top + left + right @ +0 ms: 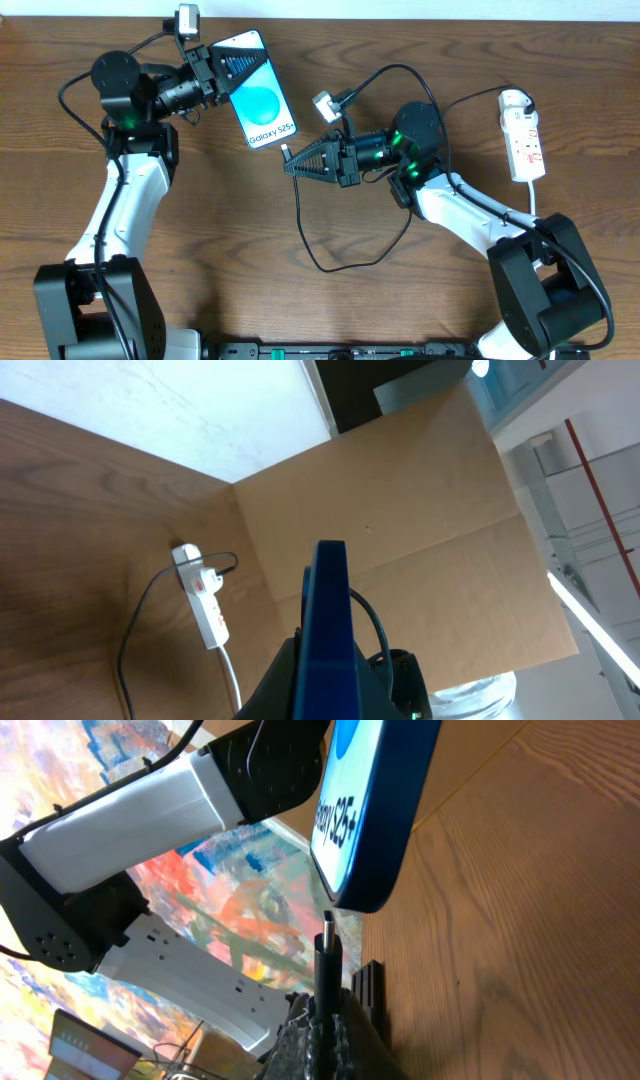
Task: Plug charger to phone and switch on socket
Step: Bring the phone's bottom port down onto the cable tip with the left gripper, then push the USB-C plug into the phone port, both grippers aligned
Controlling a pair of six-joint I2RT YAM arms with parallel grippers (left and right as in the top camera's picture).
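My left gripper [215, 72] is shut on the phone [258, 93] and holds it by its upper end above the table, the blue "Galaxy S25+" screen facing up. In the left wrist view the phone [328, 630] shows edge-on between the jaws. My right gripper [297, 165] is shut on the charger [304, 220] near its plug tip [285, 152]. In the right wrist view the plug tip [327, 932] sits just below the phone's bottom edge [375, 830], with a small gap. The socket [524, 134], a white power strip, lies at the far right.
The black cable loops across the table between the arms and runs up to the socket, which also shows in the left wrist view [205, 600]. A brown board [400, 510] stands at the right end of the table. The right arm's base [540, 290] is at the lower right.
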